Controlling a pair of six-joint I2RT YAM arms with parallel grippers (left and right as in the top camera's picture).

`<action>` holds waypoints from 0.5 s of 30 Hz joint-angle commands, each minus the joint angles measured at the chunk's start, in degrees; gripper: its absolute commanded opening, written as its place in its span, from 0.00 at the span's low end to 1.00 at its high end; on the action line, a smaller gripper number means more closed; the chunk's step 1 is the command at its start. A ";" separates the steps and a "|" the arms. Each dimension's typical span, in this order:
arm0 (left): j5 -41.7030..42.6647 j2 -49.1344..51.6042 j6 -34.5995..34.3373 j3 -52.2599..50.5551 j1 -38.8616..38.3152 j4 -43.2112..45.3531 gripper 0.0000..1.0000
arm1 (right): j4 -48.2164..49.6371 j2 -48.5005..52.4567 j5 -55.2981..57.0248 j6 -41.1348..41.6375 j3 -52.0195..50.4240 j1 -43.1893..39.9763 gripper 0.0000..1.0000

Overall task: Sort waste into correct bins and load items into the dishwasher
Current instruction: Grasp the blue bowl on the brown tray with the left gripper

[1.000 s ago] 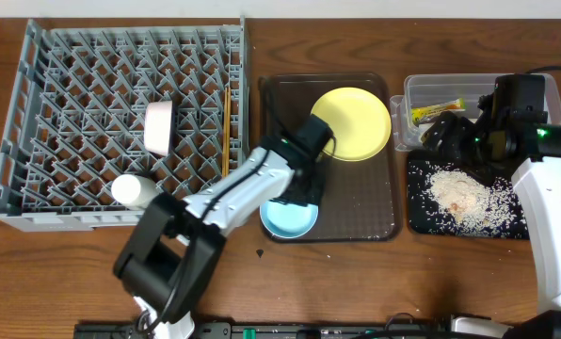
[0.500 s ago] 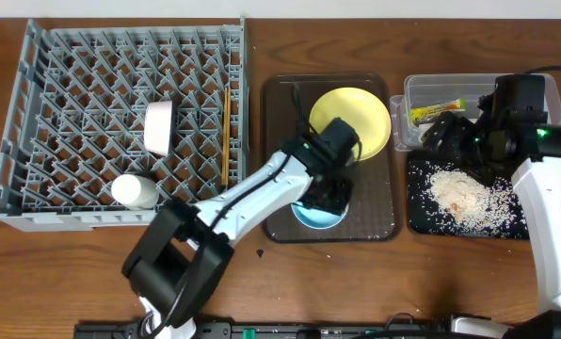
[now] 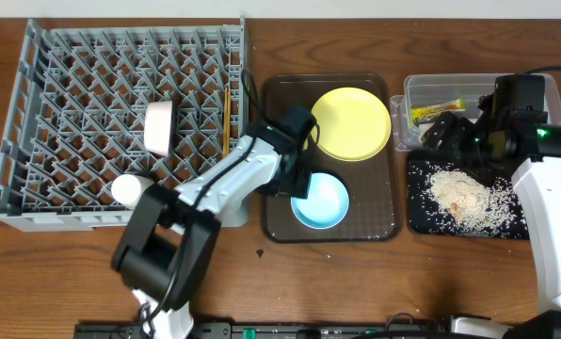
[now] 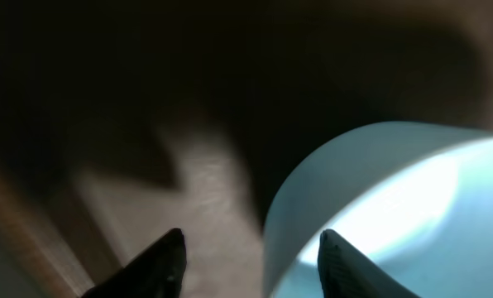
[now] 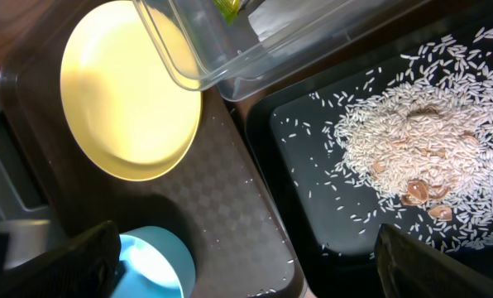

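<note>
The light-blue bowl [image 3: 320, 201] sits on the brown serving tray [image 3: 375, 212] just in front of the yellow plate [image 3: 353, 122], placed, I judge, for a rim pick toward the dish rack [image 3: 130, 85]. My left gripper [image 4: 251, 252] is at its left rim, jaws partly parted, gripping nothing I can see, though blur hides any contact. My right gripper [image 5: 246, 248] hangs wide open and empty above the black tray [image 3: 422, 221] of rice [image 3: 464, 193]

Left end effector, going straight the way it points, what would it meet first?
Probably the light-blue bowl, its rim just ahead of the left end effector; blur hides depth, so possibly the brown tray.
</note>
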 commanded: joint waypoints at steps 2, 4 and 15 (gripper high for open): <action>4.46 4.00 2.58 -0.74 -0.92 0.76 0.31 | -0.07 -0.04 -0.02 -0.04 0.00 0.52 0.96; 4.50 4.79 2.36 -0.74 -0.90 0.72 0.10 | -0.09 -0.04 -0.04 -0.04 0.00 0.52 0.96; -8.22 -8.37 2.43 6.45 3.30 -10.34 0.08 | -0.11 -0.04 -0.04 -0.04 -0.02 0.52 0.96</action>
